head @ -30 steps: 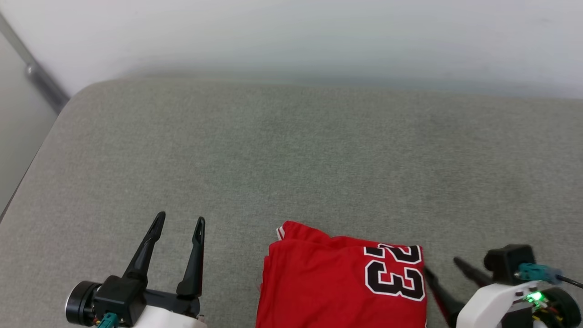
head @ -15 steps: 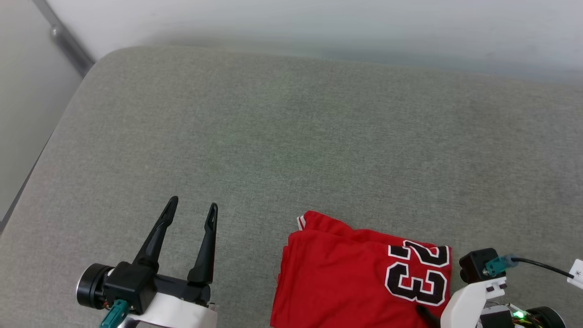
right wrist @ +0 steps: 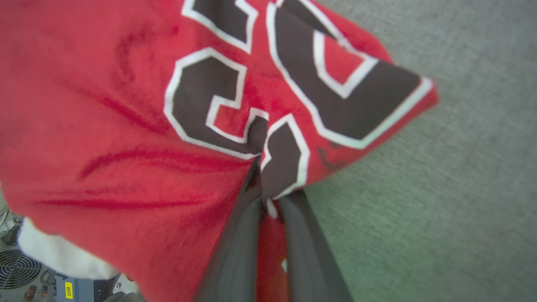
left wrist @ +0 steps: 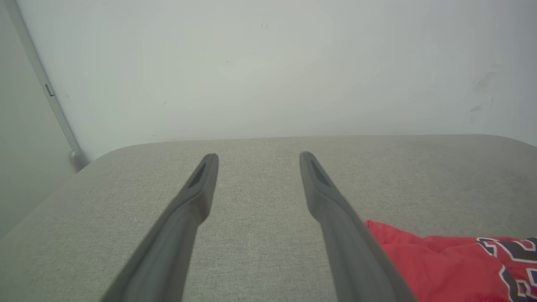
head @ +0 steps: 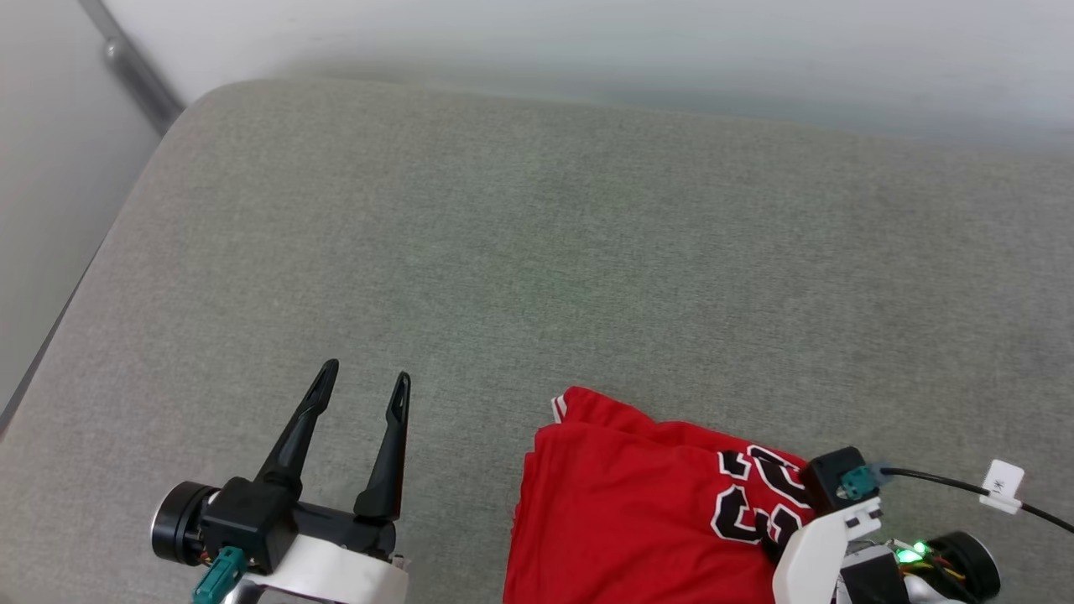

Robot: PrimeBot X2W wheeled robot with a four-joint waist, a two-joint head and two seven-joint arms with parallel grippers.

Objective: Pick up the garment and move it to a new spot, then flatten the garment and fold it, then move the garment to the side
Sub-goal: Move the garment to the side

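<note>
My right tool (right wrist: pixel 272 201) is pinched almost closed on the garment (head: pixel 621 512), with red cloth caught between the two dark fingers at the edge of the number print. My left tool (head: pixel 367 372) is spread wide and has nothing in it. Its fingers point toward the far wall, and it sits over bare fabric to the left of the garment, not touching it.

The padded grey surface (head: pixel 537 252) has a rounded far-left corner. The pale wall (head: pixel 587 42) stands behind it, and a grey pipe (head: pixel 134 75) runs down at the upper left.

The garment lies folded into a compact red block at the near edge of the padded grey surface, right of centre, and it runs off the bottom of the head view. The cloth puckers in toward my right tool's grip. Whether the gripped corner is off the surface, I cannot tell.

The black-and-white "23" print (right wrist: pixel 293 84) faces up on the garment's right part, creased where the fingers bite. A white sleeve patch (right wrist: pixel 54 251) shows at the lower left of the right wrist view. A bit of red-and-white stripe trim (head: pixel 555 408) peeks out at the far-left corner of the fold.

A black cable with a white tag (head: pixel 1003 484) leads off my right wrist, and a green light (head: pixel 906 554) glows on it.
</note>
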